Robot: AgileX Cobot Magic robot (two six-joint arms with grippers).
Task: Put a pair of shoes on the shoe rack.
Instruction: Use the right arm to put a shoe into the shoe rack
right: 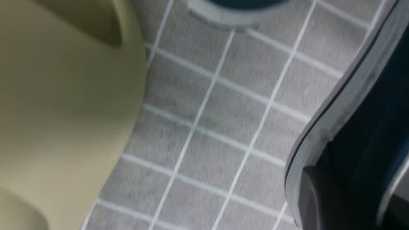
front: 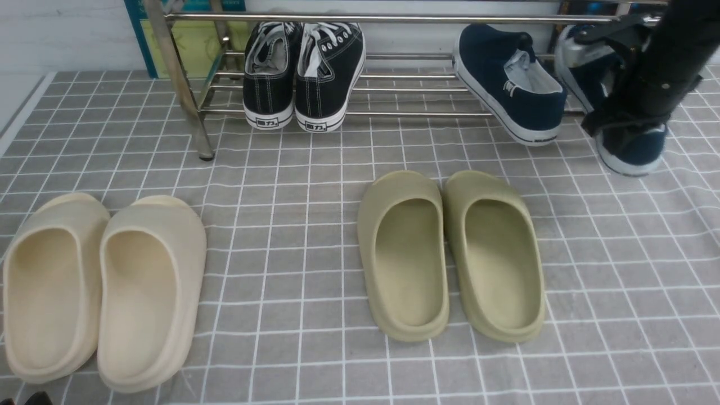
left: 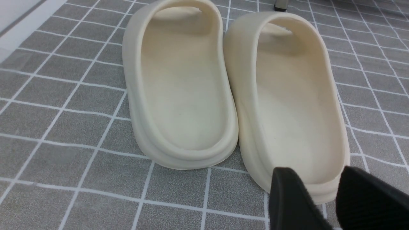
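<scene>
The front view is taken from the robot's own side, between the arms. It is faced forward and downward over the cloth (front: 315,225) toward the rack (front: 394,18) at the far edge, and the whole layout is covered from a middle distance. The left wrist view is taken close above the cloth and angled along the cream slides (left: 179,95), which are also seen at the near left of the front view. The right wrist view is taken very near and is blurred. It is framed between an olive slide (right: 64,95) and a navy shoe (right: 377,134), both shared with the front view's right half.
</scene>
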